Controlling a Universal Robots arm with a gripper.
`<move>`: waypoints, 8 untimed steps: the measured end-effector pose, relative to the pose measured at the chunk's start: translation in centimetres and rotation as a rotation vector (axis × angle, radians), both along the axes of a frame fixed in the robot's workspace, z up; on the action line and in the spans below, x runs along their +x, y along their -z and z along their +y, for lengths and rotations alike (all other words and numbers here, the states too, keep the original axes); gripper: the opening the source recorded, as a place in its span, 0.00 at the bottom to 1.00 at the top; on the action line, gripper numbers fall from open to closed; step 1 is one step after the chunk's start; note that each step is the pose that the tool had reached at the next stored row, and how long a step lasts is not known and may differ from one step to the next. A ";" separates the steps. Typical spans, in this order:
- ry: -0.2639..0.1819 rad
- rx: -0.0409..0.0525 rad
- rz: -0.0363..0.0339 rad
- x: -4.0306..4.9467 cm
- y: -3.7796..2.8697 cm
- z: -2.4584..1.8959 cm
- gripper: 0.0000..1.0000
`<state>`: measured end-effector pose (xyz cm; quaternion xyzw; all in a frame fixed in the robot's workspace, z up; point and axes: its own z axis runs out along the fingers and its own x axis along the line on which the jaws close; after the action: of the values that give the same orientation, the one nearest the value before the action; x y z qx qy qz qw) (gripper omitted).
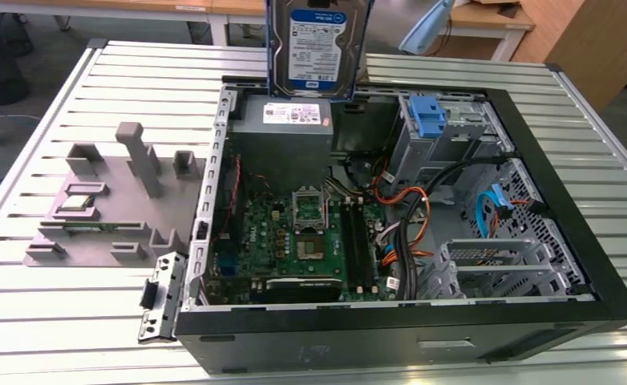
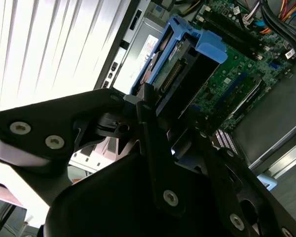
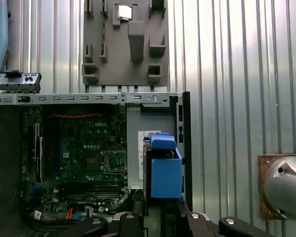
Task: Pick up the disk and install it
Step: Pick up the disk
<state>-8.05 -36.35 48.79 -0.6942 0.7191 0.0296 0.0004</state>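
The disk (image 1: pixel 316 44) hangs in the air, upright on its short end, with its blue-and-white label facing the exterior camera and its blue side rails running down both long edges. It is above the end of the open computer case (image 1: pixel 399 329) that lies nearest the counter's far edge, directly over the grey power-supply box (image 1: pixel 292 120) and clear of it. In both wrist views the gripper (image 2: pixel 170 116) grips the disk from above; its black fingers (image 2: pixel 149 113) are closed narrow against the disk's two sides, and the drive's connector end and the carrier's blue tabs face up toward the gripper. In the first wrist view the disk (image 3: pixel 163 168) is seen end-on, as a blue block between the fingers, over the power-supply box's white sticker. The case lies on its side on the slatted metal counter (image 1: pixel 78 321), side panel off, with a metal drive cage (image 1: pixel 506 257) by its edge toward the exterior view's right. Right beside the case, toward the counter's edge on the exterior view's left, a grey moulded fixture (image 1: pixel 111 200) carries a small square silver chip (image 1: pixel 78 200).
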 end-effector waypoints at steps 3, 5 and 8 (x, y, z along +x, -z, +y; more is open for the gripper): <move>0.000 0.0003 -0.0001 0.10 0.01 0.00 0.35; 0.000 0.0001 0.0000 0.13 0.00 0.00 0.35; 0.000 0.0001 -0.0001 0.16 0.01 0.00 0.35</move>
<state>-7.88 -36.35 48.78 -0.6942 0.7192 0.0296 0.0004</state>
